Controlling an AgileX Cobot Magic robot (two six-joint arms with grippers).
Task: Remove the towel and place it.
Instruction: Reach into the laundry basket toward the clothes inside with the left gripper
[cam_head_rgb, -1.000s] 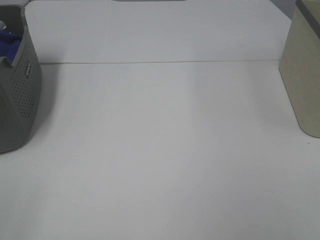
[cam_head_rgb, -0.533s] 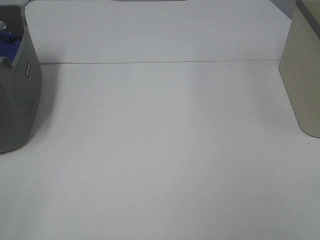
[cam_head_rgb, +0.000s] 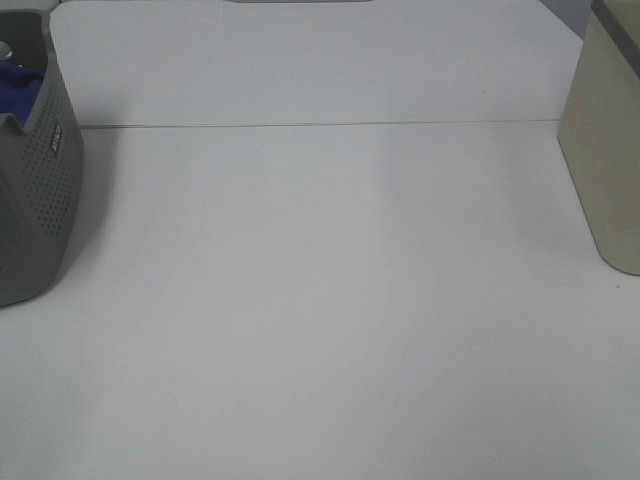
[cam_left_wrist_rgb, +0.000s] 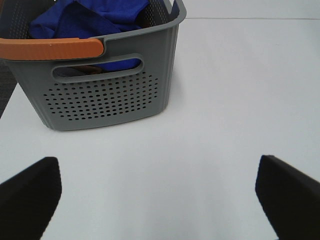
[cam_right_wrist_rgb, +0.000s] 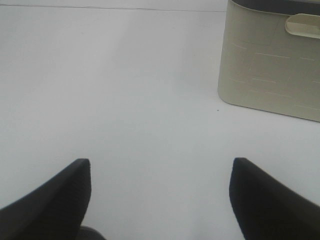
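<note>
The royal-blue towel (cam_left_wrist_rgb: 95, 15) lies bunched inside the grey perforated basket (cam_left_wrist_rgb: 107, 97), which has an orange handle (cam_left_wrist_rgb: 50, 48). In the exterior high view the basket (cam_head_rgb: 40, 190) stands at the far left edge with a bit of the towel (cam_head_rgb: 18, 88) showing. My left gripper (cam_left_wrist_rgb: 157, 192) is open and empty, well above the table, a short way in front of the basket. My right gripper (cam_right_wrist_rgb: 160, 197) is open and empty over bare table, left of the beige bin. Neither gripper shows in the exterior high view.
A beige bin (cam_head_rgb: 605, 140) with a dark rim stands at the right edge of the white table (cam_head_rgb: 320, 300); it also shows in the right wrist view (cam_right_wrist_rgb: 272, 60). A seam line (cam_head_rgb: 320, 125) crosses the table at the back.
</note>
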